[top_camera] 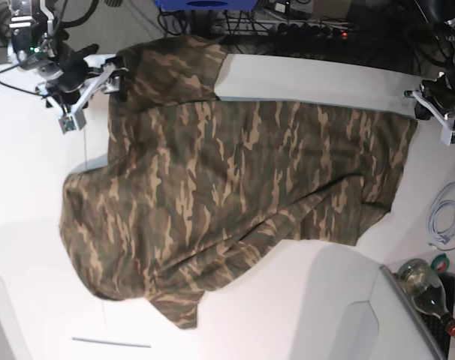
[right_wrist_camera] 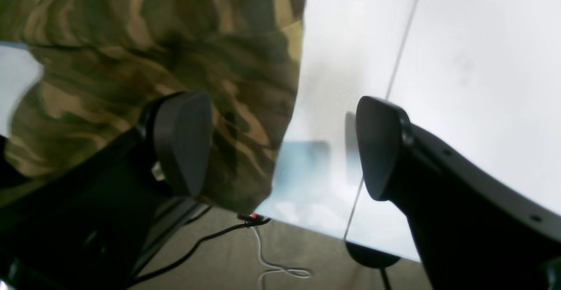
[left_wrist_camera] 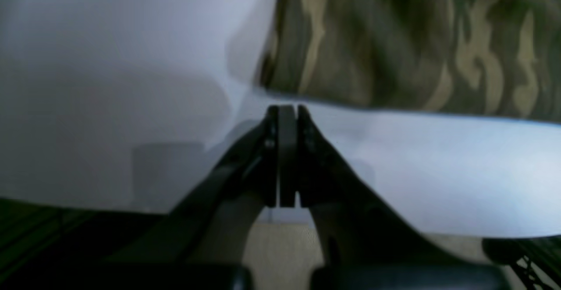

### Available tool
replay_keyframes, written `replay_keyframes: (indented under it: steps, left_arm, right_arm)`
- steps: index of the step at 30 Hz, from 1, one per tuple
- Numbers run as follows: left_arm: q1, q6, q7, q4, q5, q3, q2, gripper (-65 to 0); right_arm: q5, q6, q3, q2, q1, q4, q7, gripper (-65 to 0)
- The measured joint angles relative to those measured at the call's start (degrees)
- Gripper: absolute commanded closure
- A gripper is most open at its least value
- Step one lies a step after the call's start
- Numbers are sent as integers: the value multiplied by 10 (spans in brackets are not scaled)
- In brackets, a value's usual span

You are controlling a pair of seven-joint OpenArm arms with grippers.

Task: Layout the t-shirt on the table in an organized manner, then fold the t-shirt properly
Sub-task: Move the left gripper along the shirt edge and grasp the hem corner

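Nearest the base camera, the white table lies bare, with a glass bottle at its near right corner and a coil of white cable just beyond it. Next comes the t-shirt, spread across the middle of the table with its length running left to right: olive, brown and tan camouflage, one sleeve pointing toward the near edge, the other lying at the far side. It is mostly flat, though a long diagonal crease crosses the body toward the right hem and the near left part looks bunched.

It looks light, limp cloth that will sag and wrinkle wherever it is lifted; I would pinch it at the corners, by hem or shoulder seam, rather than mid-panel, and drag it gently so it does not slide on the smooth top.

Farther back, the left gripper sits at the shirt's right edge, its fingers pressed together with nothing between them; its own camera shows the cloth edge just beyond the tips. At the far left, the right gripper stands wide apart beside the far sleeve, one finger over the fabric, gripping nothing.
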Motion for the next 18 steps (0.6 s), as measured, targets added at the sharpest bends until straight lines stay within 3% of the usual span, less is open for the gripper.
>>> replay_keyframes:
  steps: [5, 15, 17, 18]
  left_arm:
    - [28, 0, -86, 0, 0, 3, 2, 0]
    - [30, 0, -94, -60, -1, 3, 1, 0]
    - [30, 0, -94, -63, -2, 3, 2, 0]
    - [29, 0, -94, -64, -2, 2, 2, 0]
  right_arm:
    - [-7, -5, -3, 4, 2, -47, 25, -477]
    - [1, -3, -95, 4, 18, -63, 68, -471]
    - [4, 1, -94, 5, 31, -77, 73, -411]
    - [3, 0, -94, 5, 34, -82, 74, -345]
